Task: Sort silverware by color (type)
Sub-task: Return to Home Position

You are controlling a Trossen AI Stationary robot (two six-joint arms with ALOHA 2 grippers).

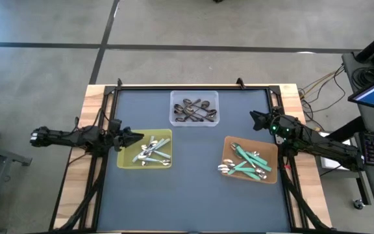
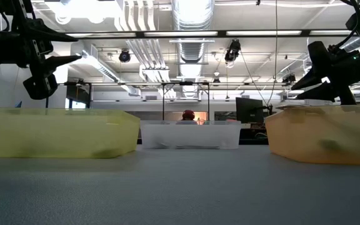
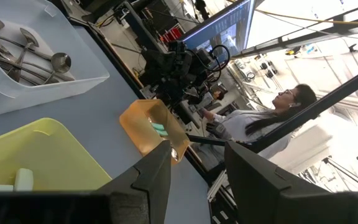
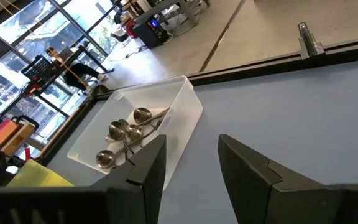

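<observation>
The silverware lies sorted in three shallow trays. Dark metal pieces (image 1: 195, 110) fill the clear tray (image 1: 176, 119) at the far middle. Pale-blue-handled pieces (image 1: 149, 151) lie in the yellow tray (image 1: 126, 160) on the left. Teal-green-handled pieces (image 1: 247, 162) lie in the orange-brown tray (image 1: 230, 144) on the right. My left gripper (image 1: 139, 136) hangs open above the yellow tray's far left corner, nothing between its fingers. My right gripper (image 1: 254, 118) hangs open above the mat, beyond the orange-brown tray, also with nothing in it.
The trays stand on a dark mat (image 1: 193, 195) framed by a black rail (image 1: 193, 86) on a wooden table. Bare mat stretches along the near side. A person (image 3: 272, 115) sits beyond the table's right side; desks and screens stand in the room behind.
</observation>
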